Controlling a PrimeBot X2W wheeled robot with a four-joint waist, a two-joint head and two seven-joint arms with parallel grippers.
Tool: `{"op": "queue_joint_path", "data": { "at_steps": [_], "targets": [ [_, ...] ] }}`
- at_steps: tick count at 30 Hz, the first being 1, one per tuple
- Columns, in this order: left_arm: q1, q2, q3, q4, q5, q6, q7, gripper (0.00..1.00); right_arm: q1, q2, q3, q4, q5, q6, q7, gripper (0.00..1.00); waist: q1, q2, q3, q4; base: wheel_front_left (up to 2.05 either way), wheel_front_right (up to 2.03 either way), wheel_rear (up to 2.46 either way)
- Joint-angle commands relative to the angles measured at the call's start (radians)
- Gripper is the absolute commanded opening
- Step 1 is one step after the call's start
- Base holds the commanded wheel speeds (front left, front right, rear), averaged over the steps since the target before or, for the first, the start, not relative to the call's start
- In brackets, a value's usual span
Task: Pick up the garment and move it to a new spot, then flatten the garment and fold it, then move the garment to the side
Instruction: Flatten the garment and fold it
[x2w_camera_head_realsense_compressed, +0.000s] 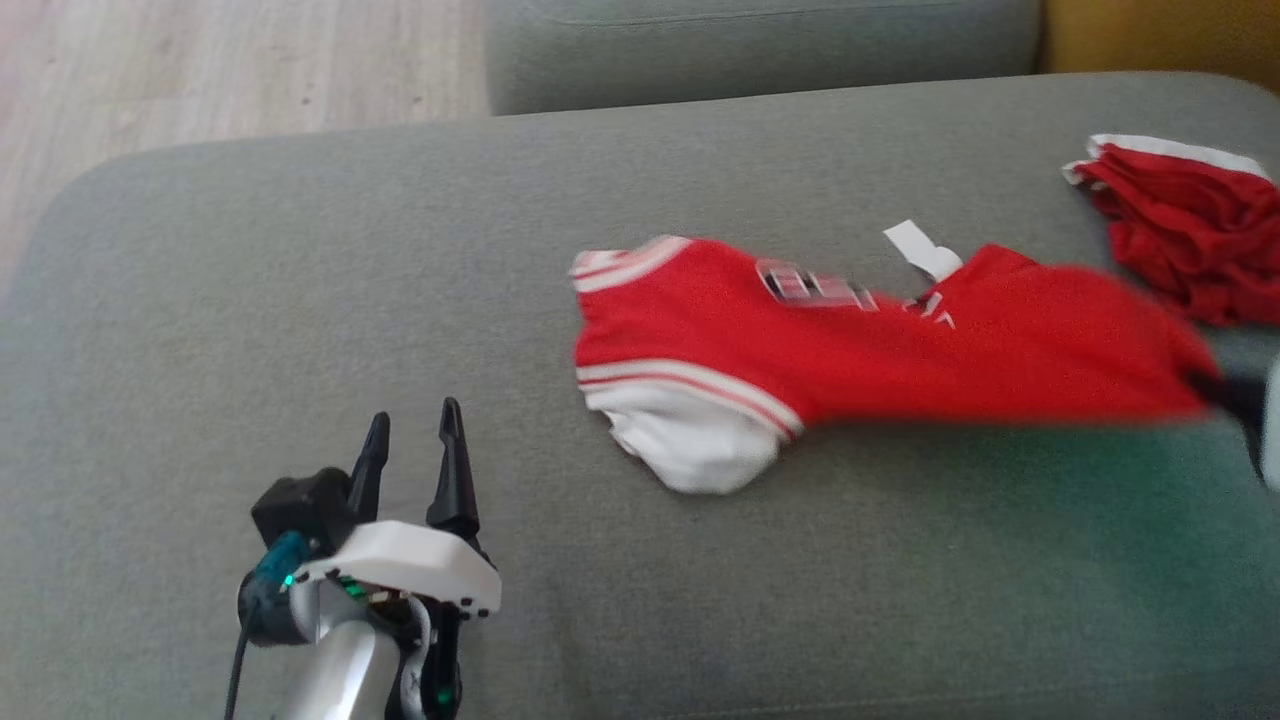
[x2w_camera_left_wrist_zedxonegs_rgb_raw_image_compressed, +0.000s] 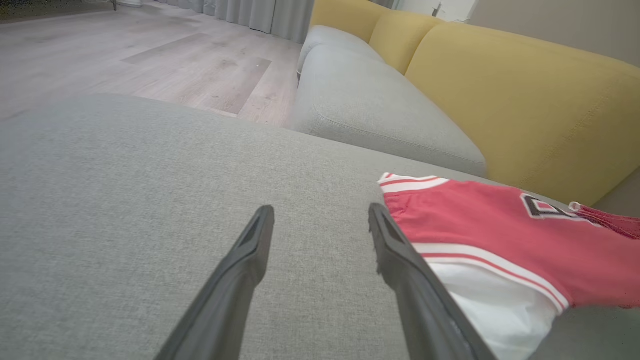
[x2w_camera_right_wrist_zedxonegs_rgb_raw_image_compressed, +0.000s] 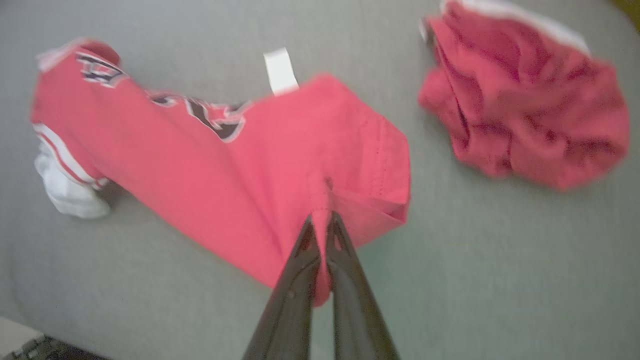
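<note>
1. Head view, centre right: our red garment (x2w_camera_head_realsense_compressed: 850, 350) lies stretched across the grey cushion (x2w_camera_head_realsense_compressed: 300, 300), its right end lifted, we think; blur smears it.
2. Lower middle of the right wrist view, our right gripper (x2w_camera_right_wrist_zedxonegs_rgb_raw_image_compressed: 320, 220) pinches a fold of that end.
3. Lower left, our left gripper (x2w_camera_head_realsense_compressed: 415, 430) stands spread and empty, apart from the cloth.
4. A crumpled red heap (x2w_camera_head_realsense_compressed: 1190, 230) crowds the upper right, near the garment.

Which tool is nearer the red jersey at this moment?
Right. The right tool is shut on the jersey at its red edge. The left tool stands open over the cushion, apart from the jersey, off its white end.
</note>
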Motion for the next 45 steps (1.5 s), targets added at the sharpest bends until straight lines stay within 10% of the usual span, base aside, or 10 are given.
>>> {"op": "queue_joint_path", "data": {
  "at_steps": [1, 7, 8, 9, 25, 34, 45],
  "targets": [
    [-0.023, 0.012, 0.036, -0.033, 0.012, -0.003, -0.012, 1.0, 0.046, -0.052, -0.031, -0.031, 0.006, -0.001, 0.016, 0.0, 0.0001, 0.0, 0.0, -0.014, 0.0, 0.0, 0.0],
    [-0.031, 0.011, 0.038, -0.024, 0.018, -0.014, -0.012, 1.0, 0.225, 0.006, -0.13, -0.009, -0.056, -0.001, 0.05, 0.0, 0.0001, 0.0, 0.003, -0.018, 0.0, 0.0, 0.0],
    [-0.032, 0.01, 0.037, -0.021, 0.018, -0.016, -0.012, 1.0, 0.241, 0.031, -0.15, 0.004, -0.074, -0.001, 0.048, 0.81, 0.0001, 0.0, 0.002, -0.017, 0.0, 0.0, 0.0],
    [-0.034, 0.009, 0.035, -0.017, 0.018, -0.018, -0.012, 1.0, 0.255, 0.051, -0.169, 0.017, -0.099, -0.001, 0.046, 1.0, 0.0001, 0.0, 0.001, -0.014, 0.0, 0.0, 0.0],
    [-0.078, 0.024, 0.012, -0.01, -0.014, -0.062, 0.061, 1.0, 0.408, 0.433, -0.708, -0.37, -0.39, -0.001, -0.372, 1.0, 0.0001, 0.0, -0.014, -0.007, 0.0, 0.0, 0.0],
    [-0.288, 0.068, -0.057, 0.045, -0.148, -0.175, 0.578, 1.0, 0.45, 0.595, -0.7, -0.412, -0.487, -0.001, -0.536, 1.0, 0.0001, 0.0, 0.011, -0.063, 0.0, 0.0, 0.0],
    [-0.465, 0.087, -0.084, 0.26, -0.289, -0.155, 1.08, 1.0, 0.396, 0.656, -0.61, -0.32, -0.47, -0.001, -0.598, 1.0, 0.0001, 0.0, 0.034, -0.188, 0.0, 0.0, 0.0]
  ]
}}
